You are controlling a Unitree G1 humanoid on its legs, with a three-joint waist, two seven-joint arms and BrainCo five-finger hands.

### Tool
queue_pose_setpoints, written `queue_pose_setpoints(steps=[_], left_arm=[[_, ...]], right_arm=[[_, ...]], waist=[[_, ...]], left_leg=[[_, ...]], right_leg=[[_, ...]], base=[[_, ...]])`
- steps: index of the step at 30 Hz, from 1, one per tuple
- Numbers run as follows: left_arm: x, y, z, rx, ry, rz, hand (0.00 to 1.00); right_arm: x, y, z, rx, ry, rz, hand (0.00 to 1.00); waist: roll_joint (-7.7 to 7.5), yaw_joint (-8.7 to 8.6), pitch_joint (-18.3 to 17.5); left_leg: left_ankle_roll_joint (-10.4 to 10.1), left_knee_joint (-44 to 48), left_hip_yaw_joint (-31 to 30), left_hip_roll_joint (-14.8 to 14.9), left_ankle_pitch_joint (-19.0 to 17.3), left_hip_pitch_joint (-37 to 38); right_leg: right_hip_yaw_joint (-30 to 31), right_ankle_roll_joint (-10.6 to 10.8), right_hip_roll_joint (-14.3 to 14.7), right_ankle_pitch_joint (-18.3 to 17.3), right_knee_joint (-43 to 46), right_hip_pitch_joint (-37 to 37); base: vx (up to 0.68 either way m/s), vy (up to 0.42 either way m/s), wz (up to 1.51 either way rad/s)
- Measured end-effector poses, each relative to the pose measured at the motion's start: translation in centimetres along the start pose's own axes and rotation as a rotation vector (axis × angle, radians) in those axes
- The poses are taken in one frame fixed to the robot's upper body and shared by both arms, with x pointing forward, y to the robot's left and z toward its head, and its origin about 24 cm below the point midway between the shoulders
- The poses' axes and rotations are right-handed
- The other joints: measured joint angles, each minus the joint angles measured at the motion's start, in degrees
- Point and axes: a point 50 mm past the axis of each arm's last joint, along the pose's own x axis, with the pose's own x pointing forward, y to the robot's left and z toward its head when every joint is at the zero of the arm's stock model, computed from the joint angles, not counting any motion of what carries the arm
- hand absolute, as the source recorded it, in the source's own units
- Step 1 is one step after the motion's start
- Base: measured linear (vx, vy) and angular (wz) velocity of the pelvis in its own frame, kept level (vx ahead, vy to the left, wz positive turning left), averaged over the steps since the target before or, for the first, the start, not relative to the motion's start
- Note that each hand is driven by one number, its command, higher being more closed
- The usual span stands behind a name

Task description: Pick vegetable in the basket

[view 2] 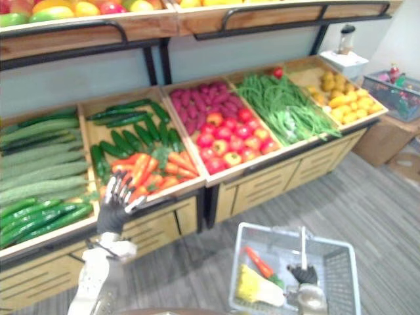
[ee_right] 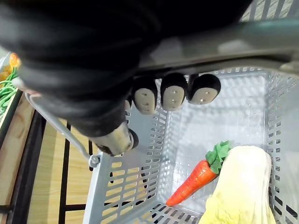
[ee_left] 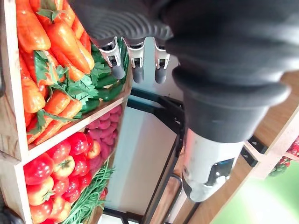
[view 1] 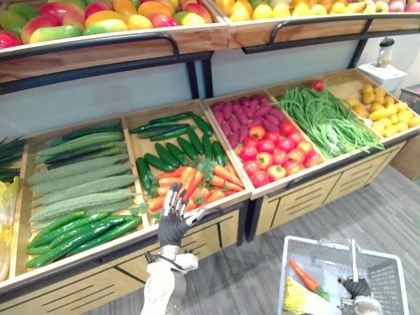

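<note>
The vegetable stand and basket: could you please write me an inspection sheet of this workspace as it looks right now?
Surface: wooden produce stand, bins full; fruit on the upper shelf.
Job's things: grey basket holds one carrot and a pale leafy cabbage; stand carrots lie in the bin just past the left hand.
Clutter: cucumbers, tomatoes and green beans in neighbouring bins.
Hands: left hand open, fingers straight, raised at the carrot bin's front edge, holding nothing; right hand shut on the basket handle.
Cables: nothing seen.
Surroundings: grey plank floor.
</note>
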Motion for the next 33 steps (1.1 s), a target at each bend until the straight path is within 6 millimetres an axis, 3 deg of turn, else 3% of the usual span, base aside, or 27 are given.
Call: queue_pose_setpoints(steps=[3,6,7,9,10,11,12,13,14,15,16,17,18,19,20,22,23,26,29,31,32,33], left_arm=[[-0.2,-1.3,-0.4,-0.004,0.021,-0.072,0.00],[-0.2,-2.5,-0.6,-0.007,0.031,-0.132,0.00],[0.1,-3.5,-0.4,-0.008,0.021,-0.183,0.00],[0.3,-5.1,0.5,-0.017,-0.019,-0.266,0.00],[0.6,-5.4,1.7,0.002,-0.074,-0.311,0.00],[1.2,-6.5,2.2,-0.022,-0.113,-0.320,0.00],[1.3,-6.4,2.4,-0.021,-0.123,-0.314,0.00],[1.7,-5.7,2.5,-0.011,-0.135,-0.273,0.00],[1.9,-5.1,2.3,0.003,-0.125,-0.242,0.00],[1.9,-4.7,2.1,0.012,-0.115,-0.224,0.00],[1.9,-4.2,2.0,0.020,-0.108,-0.206,0.00],[2.1,-3.9,1.8,0.027,-0.100,-0.189,0.00],[2.1,-3.8,1.6,0.031,-0.093,-0.184,0.00],[2.3,-3.7,1.2,0.038,-0.078,-0.183,0.00],[2.5,-3.7,1.2,0.037,-0.079,-0.177,0.00],[2.6,-3.4,1.2,0.042,-0.078,-0.165,0.00],[2.6,-3.3,1.0,0.042,-0.070,-0.153,0.00],[2.6,-3.5,0.3,0.035,-0.046,-0.130,0.00],[2.6,-3.3,-0.5,0.063,-0.015,-0.121,0.00],[2.4,-2.7,-1.2,0.073,0.015,-0.097,0.00],[2.3,-2.6,-1.2,0.073,0.019,-0.091,0.00],[2.0,-2.6,-1.4,0.067,0.029,-0.087,0.00]], right_arm=[[-0.2,-0.6,-1.0,0.041,0.031,-0.048,1.00],[-0.7,0.1,-1.0,0.105,0.020,-0.051,1.00],[-1.1,0.5,-0.6,0.128,-0.010,-0.060,1.00],[-1.6,1.5,0.1,0.164,-0.043,-0.050,1.00],[-1.9,2.5,0.5,0.176,-0.061,-0.031,1.00],[-1.7,1.9,2.0,0.164,-0.120,-0.046,1.00],[-1.6,2.2,2.2,0.168,-0.123,-0.039,1.00],[-1.4,2.9,3.1,0.168,-0.140,-0.012,1.00],[-1.4,2.9,3.1,0.165,-0.137,-0.018,1.00],[-1.3,2.8,2.7,0.157,-0.123,-0.025,1.00],[-1.2,2.8,2.4,0.144,-0.108,-0.026,1.00],[-1.0,2.6,2.3,0.124,-0.104,-0.025,1.00],[-0.9,2.6,2.3,0.119,-0.102,-0.024,1.00],[-0.8,2.5,2.5,0.115,-0.103,-0.028,1.00],[-0.7,2.6,2.6,0.113,-0.105,-0.023,1.00],[-0.7,2.7,2.1,0.107,-0.084,-0.021,1.00],[-0.6,2.7,1.6,0.093,-0.062,-0.016,1.00],[-0.6,2.5,1.3,0.074,-0.049,-0.013,1.00],[-0.8,2.3,0.4,0.070,-0.028,-0.019,1.00],[-0.9,1.8,0.3,0.068,-0.034,-0.031,1.00],[-0.9,1.7,0.5,0.066,-0.042,-0.033,1.00],[-0.7,1.3,0.9,0.046,-0.061,-0.045,1.00]], waist=[[-1.04,0.74,0.6],[-2.64,1.05,1.4],[-3.10,1.66,1.8],[-4.37,2.33,1.9],[-7.74,1.55,2.1],[-3.46,2.14,3.4],[-3.52,2.31,4.0],[-4.61,2.14,4.7],[-4.37,2.12,5.2],[-5.01,2.00,4.7],[-5.82,2.06,4.3],[-6.13,2.07,3.8],[-5.73,2.01,3.7],[-3.64,2.17,3.0],[-3.03,1.93,3.3],[-3.99,1.57,3.3],[-3.45,1.88,3.7],[-0.37,1.08,3.8],[0.30,0.10,3.8],[0.32,-0.35,5.7],[0.24,-0.20,6.3],[-0.41,0.96,7.1]], left_leg=[[0.3,1.7,-0.1,-0.4,-0.8,-0.3],[0.9,10.0,1.2,0.5,-5.1,-2.6],[1.2,13.8,2.9,1.8,-7.9,-4.1],[1.5,15.8,6.5,3.1,-9.3,-5.1],[2.6,20.6,8.5,1.1,-9.4,-6.4],[5.2,23.7,10.5,4.0,-15.7,-6.7],[5.1,23.6,12.2,4.6,-15.4,-6.3],[6.1,22.4,15.7,5.7,-14.6,-4.8],[5.8,22.1,17.3,6.5,-14.2,-3.5],[5.3,22.0,18.9,6.4,-13.8,-2.6],[5.2,22.3,20.5,6.1,-13.9,-2.1],[4.5,22.6,21.7,5.9,-14.4,-2.4],[4.6,22.1,22.5,6.0,-14.3,-2.5],[5.0,19.4,23.2,6.5,-12.9,-3.3],[5.0,18.3,25.8,7.1,-11.6,-3.7],[4.6,18.9,27.8,6.3,-11.1,-4.1],[4.4,20.0,29.1,7.1,-10.9,-4.2],[3.7,20.2,29.4,10.2,-9.0,-3.3],[3.7,24.1,28.6,13.8,-8.9,-3.0],[5.2,32.3,23.0,16.9,-7.6,-3.3],[5.2,34.4,19.1,16.7,-6.8,-3.8],[4.0,38.2,9.0,13.0,-8.1,-5.7]], right_leg=[[0.0,0.6,-1.1,-2.3,4.9,-1.3],[1.4,1.0,-1.8,-2.0,7.7,-2.0],[2.2,2.3,-1.6,-1.2,7.7,-2.6],[2.2,4.3,-1.3,0.0,7.7,-4.9],[0.6,1.7,-3.2,-3.0,6.6,-7.3],[-5.8,-1.9,-2.1,-6.7,6.2,-6.6],[-6.9,-3.0,-2.6,-6.7,8.0,-7.5],[-9.6,-5.6,-4.0,-7.6,19.4,-10.5],[-12.4,-8.6,-5.1,-9.5,29.7,-10.9],[-14.0,-9.3,-6.3,-10.0,34.7,-10.2],[-14.7,-9.4,-7.3,-9.6,37.2,-8.8],[-16.0,-9.5,-5.8,-9.7,34.1,-8.8],[-16.1,-9.3,-5.1,-9.1,32.3,-8.9],[-14.6,-7.6,-1.8,-7.1,24.0,-8.0],[-13.0,-8.2,-1.7,-9.6,23.5,-7.8],[-11.6,-6.0,-2.9,-11.8,22.2,-7.8],[-10.8,-4.1,-1.4,-11.8,18.1,-7.0],[-9.1,-6.0,3.8,-8.0,11.3,-4.5],[-8.4,-6.9,6.8,-7.3,8.5,-1.8],[-5.7,-7.6,8.5,-7.2,7.6,1.3],[-4.3,-7.7,8.5,-7.2,7.6,2.0],[-1.0,-8.0,7.5,-7.4,7.7,2.1]], base=[[-0.01,0.006,0.07],[-0.04,0.028,-0.21],[-0.17,0.041,-0.63],[-0.15,0.045,-0.71],[-0.09,0.102,-0.94],[-0.10,0.158,-0.99],[-0.06,0.146,-1.18],[-0.09,0.106,-0.95],[-0.07,0.039,-1.00],[-0.01,-0.018,-0.80],[0.00,-0.062,-0.94],[-0.01,-0.046,-0.85],[-0.03,-0.006,-0.94],[-0.06,-0.011,-0.71],[-0.06,-0.033,-0.73],[-0.03,-0.089,-0.55],[-0.02,-0.159,-0.64],[-0.03,-0.195,-0.58],[-0.02,-0.166,-0.27],[-0.02,-0.163,-0.52],[-0.05,-0.079,-0.88],[-0.05,0.017,-1.21]])
